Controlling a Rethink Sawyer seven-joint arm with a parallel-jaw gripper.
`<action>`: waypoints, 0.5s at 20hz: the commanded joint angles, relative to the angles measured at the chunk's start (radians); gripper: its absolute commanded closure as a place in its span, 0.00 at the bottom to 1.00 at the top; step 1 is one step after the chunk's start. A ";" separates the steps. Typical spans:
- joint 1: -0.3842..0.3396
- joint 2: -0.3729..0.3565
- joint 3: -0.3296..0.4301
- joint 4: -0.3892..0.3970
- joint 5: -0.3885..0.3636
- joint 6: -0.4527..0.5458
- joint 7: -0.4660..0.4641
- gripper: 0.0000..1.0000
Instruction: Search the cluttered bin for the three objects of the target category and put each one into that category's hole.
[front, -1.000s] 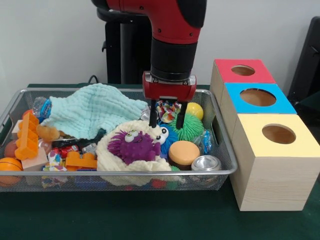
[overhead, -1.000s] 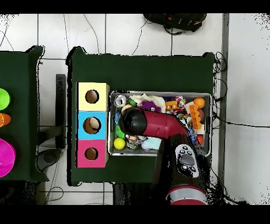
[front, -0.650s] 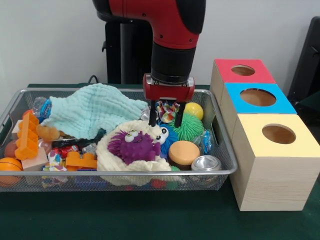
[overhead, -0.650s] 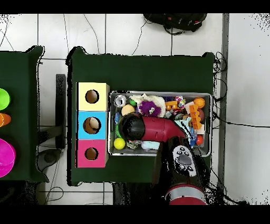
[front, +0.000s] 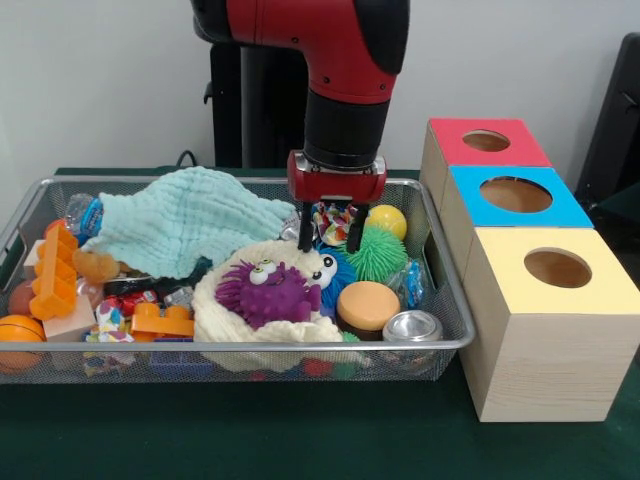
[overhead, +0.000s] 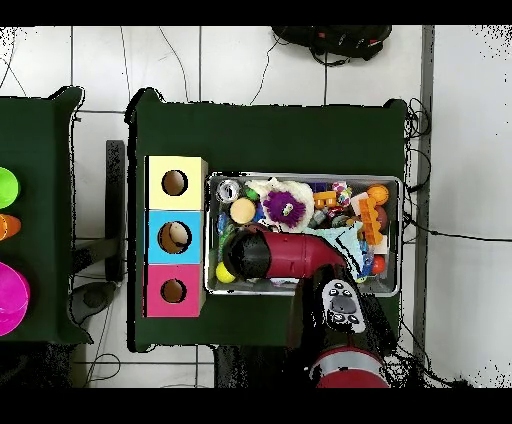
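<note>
Gripper (front: 335, 232) fingers wide, empty, beside green spiky rubber ball (front: 378, 254) | risk: we snag the adjacent crinkly wrapper (front: 335, 218).

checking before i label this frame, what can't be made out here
- Overhead view: the tool is hidden under the red arm.
- Front view: what lies under the mint cloth and the cream plush is covered.
- Front view: the patterned item between the fingers of the tool is too small to identify.

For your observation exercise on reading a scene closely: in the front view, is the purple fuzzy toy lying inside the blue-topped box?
No. The purple fuzzy toy lies on a cream cloth inside the wire bin, apart from the blue-topped box.
</note>
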 joint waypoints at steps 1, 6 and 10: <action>0.028 0.067 0.087 0.058 -0.032 -0.113 0.142 0.00; 0.065 0.076 0.077 0.060 0.002 -0.133 0.175 0.00; 0.104 0.077 0.060 0.054 0.029 -0.130 0.199 0.00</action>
